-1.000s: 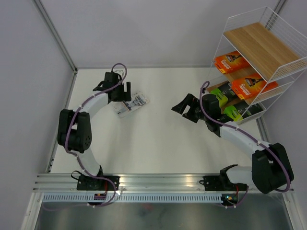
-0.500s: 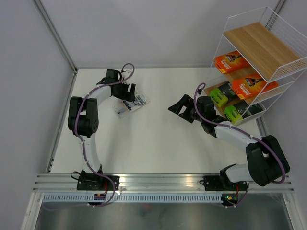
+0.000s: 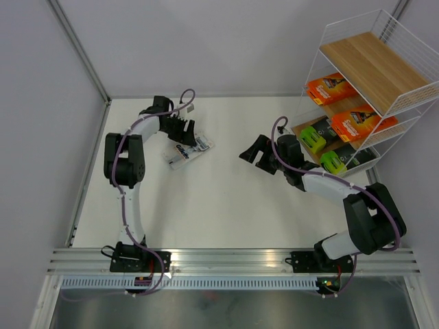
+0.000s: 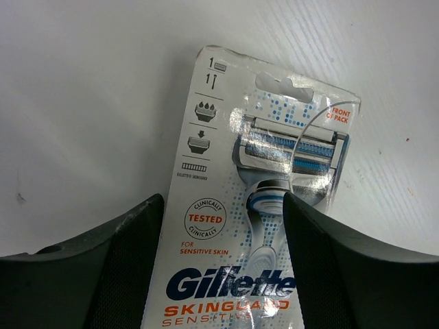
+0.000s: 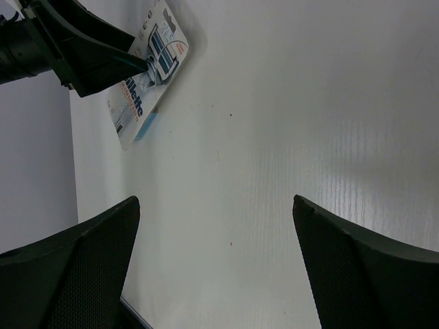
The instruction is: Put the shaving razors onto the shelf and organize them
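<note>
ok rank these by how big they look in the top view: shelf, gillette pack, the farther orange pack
1. shelf, by far the largest.
2 and 3. Gillette pack and farther orange pack look about alike. The orange one sits raised on the shelf, nearer the camera, so no ranking between them.

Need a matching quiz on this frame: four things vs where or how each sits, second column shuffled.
1. white-and-blue Gillette blister pack
2. two orange flat packs
3. two black packs with lime-green ends
4. right gripper

a. open, empty, over the table
b. lowest tier of the white wire rack
c. flat on the table at the left gripper
d. tier under the bare wooden top board

Pairs: 1-c, 2-d, 3-b, 4-a
</note>
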### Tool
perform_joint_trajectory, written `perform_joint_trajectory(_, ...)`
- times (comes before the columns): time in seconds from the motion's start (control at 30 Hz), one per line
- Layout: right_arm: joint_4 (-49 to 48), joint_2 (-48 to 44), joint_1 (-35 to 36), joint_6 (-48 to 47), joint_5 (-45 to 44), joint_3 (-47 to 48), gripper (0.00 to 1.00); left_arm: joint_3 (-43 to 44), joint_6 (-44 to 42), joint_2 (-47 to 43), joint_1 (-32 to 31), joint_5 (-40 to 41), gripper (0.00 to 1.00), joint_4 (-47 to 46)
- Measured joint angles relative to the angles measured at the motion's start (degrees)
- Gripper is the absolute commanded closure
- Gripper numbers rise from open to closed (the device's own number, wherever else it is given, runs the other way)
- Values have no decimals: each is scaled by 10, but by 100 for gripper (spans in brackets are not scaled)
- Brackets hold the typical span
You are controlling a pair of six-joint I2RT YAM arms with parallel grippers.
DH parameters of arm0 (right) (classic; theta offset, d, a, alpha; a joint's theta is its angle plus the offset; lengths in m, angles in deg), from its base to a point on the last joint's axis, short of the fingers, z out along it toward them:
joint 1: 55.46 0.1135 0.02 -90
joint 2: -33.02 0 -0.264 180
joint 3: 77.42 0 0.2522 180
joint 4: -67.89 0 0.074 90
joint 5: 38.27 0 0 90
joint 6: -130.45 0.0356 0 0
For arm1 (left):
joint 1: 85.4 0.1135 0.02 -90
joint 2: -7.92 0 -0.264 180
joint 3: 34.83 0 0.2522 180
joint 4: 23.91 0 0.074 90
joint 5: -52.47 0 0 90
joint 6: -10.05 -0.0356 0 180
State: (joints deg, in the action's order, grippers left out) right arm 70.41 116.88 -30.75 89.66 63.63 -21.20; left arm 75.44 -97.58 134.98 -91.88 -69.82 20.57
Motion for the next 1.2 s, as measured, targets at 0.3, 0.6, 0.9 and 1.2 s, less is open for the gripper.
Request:
perform_joint_trajectory(0.3,8,6,0,-2,-1,17,2,93,-13,61,11,-61,72,88)
perform_joint_trajectory(0.6,14,11,0,-5,-1,23,2,97,-15,61,14,-104,98,124)
perform_joint_trajectory(0.9,36,6,1,-5,-8,23,2,33,-6,-24,3,-61,98,102)
perform_joint_trajectory(1.2,84,-75,0,-4,-52,-5,2,-117,13,-228,-105,115,98,4)
